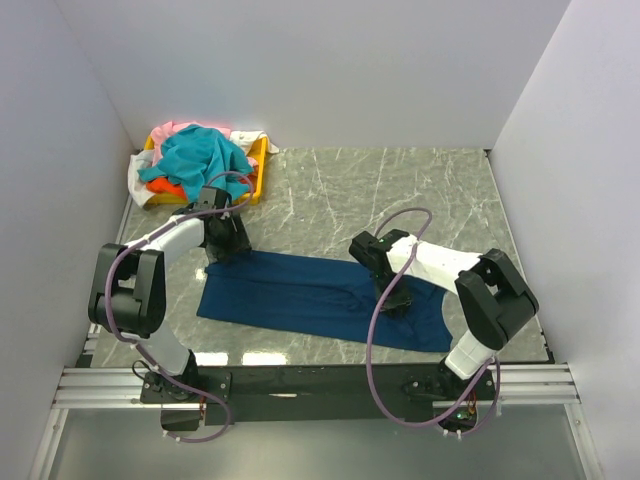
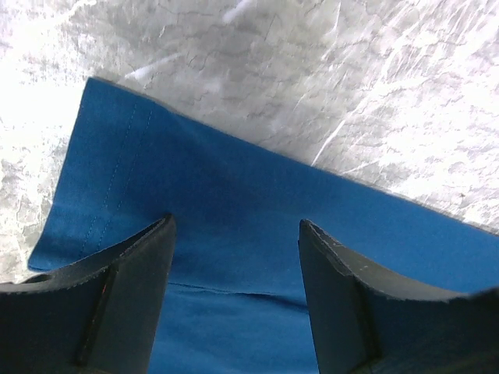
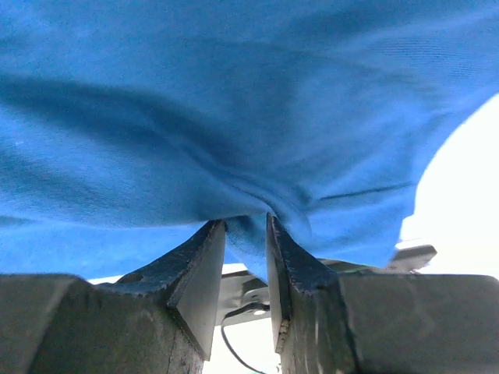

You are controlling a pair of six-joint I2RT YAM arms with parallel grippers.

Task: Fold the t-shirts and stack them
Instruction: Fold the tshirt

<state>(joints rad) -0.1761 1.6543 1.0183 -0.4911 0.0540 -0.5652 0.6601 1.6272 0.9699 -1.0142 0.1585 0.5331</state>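
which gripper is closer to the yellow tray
Left. The left gripper is just in front of the yellow tray; the right gripper pinches the navy t-shirt farther right.

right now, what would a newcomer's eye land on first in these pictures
The navy blue t-shirt laid out across the near half of the table, the right gripper pinching a fold of it and the left gripper open above its far-left corner. Then the bright heap of teal, orange, pink and white shirts on the yellow tray at the far left.
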